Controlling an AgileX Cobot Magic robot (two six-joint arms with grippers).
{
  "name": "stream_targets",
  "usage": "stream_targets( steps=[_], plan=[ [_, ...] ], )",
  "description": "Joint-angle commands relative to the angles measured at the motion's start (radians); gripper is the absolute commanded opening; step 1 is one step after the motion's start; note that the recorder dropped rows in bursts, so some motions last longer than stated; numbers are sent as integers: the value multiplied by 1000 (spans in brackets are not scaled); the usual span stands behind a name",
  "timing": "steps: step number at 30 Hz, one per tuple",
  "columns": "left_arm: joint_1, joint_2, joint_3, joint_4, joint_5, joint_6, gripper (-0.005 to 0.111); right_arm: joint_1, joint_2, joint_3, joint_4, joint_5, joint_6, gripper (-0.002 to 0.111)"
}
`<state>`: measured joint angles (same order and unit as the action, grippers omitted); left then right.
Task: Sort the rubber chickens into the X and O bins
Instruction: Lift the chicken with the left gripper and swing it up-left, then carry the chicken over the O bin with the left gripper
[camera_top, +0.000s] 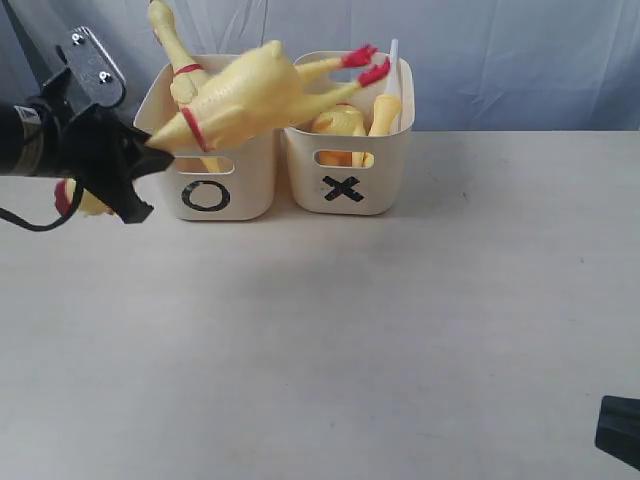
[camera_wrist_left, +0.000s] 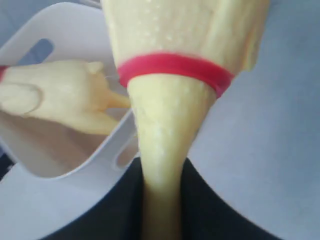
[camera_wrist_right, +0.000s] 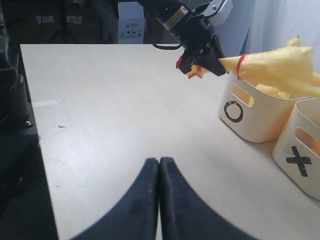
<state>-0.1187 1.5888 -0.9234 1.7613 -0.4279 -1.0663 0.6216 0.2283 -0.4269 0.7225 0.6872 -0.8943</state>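
Note:
My left gripper (camera_top: 148, 152) is shut on the neck of a yellow rubber chicken (camera_top: 250, 95). It holds the chicken level in the air above the O bin (camera_top: 215, 195), red feet toward the X bin (camera_top: 345, 185). The head pokes out behind the fingers. Up close, the neck (camera_wrist_left: 160, 140) runs between the black jaws of the left gripper (camera_wrist_left: 161, 172), below the red ring (camera_wrist_left: 175, 67). A second chicken (camera_top: 170, 50) stands in the O bin. Two chickens (camera_top: 340, 122) and a white tube (camera_top: 393, 60) sit in the X bin. My right gripper (camera_wrist_right: 159, 162) is shut on nothing, high over the table.
The two bins stand side by side at the table's far edge, before a pale curtain. The right arm's tip (camera_top: 620, 430) shows at the near right corner. A dark stand (camera_wrist_right: 15, 90) and boxes lie beyond the table's left end.

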Motion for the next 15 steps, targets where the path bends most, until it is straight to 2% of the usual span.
stream_targets(
  steps=[1, 7, 13, 15],
  plan=[
    [-3, -50, -36, -17, 139, -81, 0, -5, -6, 7, 2, -5, 1, 0],
    [-3, -54, -126, -17, 181, -81, 0, -5, -6, 7, 2, -5, 1, 0],
    [-3, -52, -188, -17, 444, -74, 0, -5, -6, 7, 4, -9, 1, 0],
    [-3, -52, -197, -17, 488, -39, 0, -5, -6, 7, 4, -9, 1, 0]
  ],
)
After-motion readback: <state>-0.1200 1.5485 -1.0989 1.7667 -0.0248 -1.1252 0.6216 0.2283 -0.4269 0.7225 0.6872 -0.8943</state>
